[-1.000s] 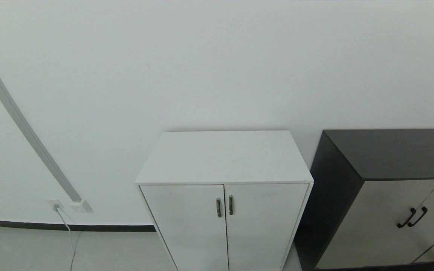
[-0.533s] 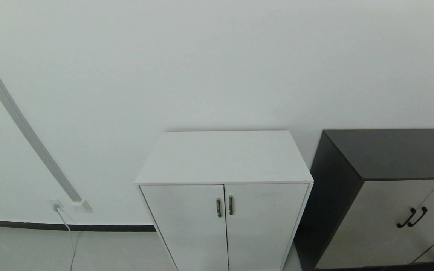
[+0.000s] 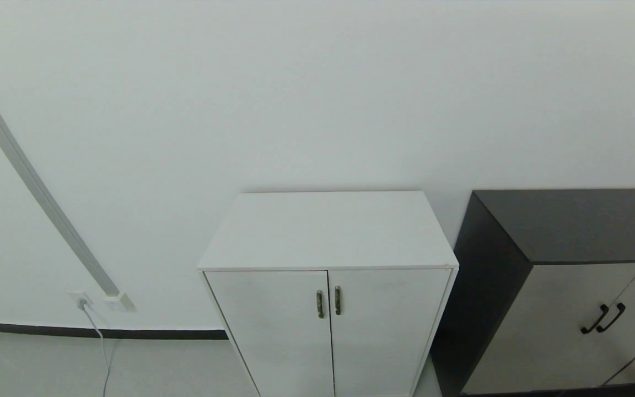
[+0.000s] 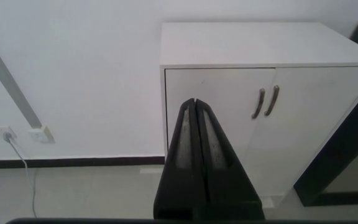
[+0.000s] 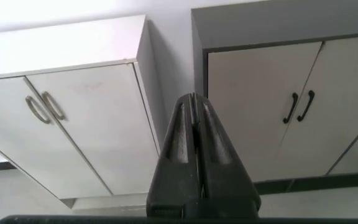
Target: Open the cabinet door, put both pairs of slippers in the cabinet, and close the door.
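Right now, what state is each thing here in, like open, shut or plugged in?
White cabinet: shut.
Black cabinet: shut.
Left gripper: shut, empty.
Right gripper: shut, empty.
Cable: plugged into the wall socket.

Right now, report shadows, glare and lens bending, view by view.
Head view: the wall rail bows from lens bending; shadow sits between the white cabinet and dark cabinet. Left wrist view: even light. Right wrist view: the white cabinet's top glares.
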Robot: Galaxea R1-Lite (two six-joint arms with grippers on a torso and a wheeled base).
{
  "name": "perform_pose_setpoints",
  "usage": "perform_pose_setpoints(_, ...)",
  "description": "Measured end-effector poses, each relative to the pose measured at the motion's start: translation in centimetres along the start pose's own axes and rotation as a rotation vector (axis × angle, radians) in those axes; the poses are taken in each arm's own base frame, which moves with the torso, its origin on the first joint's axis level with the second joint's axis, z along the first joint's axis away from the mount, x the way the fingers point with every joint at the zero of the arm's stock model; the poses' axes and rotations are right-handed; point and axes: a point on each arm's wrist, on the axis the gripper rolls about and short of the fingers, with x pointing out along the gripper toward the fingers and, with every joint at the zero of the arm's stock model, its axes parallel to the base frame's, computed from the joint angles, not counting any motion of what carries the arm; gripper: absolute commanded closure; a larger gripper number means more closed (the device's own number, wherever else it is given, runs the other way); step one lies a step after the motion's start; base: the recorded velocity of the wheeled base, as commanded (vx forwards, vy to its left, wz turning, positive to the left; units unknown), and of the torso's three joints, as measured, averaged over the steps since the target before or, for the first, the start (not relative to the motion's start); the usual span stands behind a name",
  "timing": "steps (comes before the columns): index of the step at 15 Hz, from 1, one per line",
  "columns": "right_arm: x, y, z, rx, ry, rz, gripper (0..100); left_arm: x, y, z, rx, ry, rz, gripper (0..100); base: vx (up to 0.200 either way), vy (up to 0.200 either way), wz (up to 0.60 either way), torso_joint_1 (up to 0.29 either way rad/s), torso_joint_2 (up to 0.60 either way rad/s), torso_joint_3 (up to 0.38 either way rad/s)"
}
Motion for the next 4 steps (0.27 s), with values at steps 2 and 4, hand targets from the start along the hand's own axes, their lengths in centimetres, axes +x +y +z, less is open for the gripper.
perform_pose_setpoints(2,-0.01,0.00,-0.01,-0.003,-0.001,0.000,100,0.00,0.00,0.00,0.000,0.000,0.000,100,0.000,0.000,0.00,0.000,0.00,0.000)
perform_pose_setpoints(4,-0.02,0.00,0.01,-0.002,-0.002,0.000,100,0.00,0.00,0.00,0.000,0.000,0.000,100,0.000,0.000,0.00,0.000,0.00,0.000)
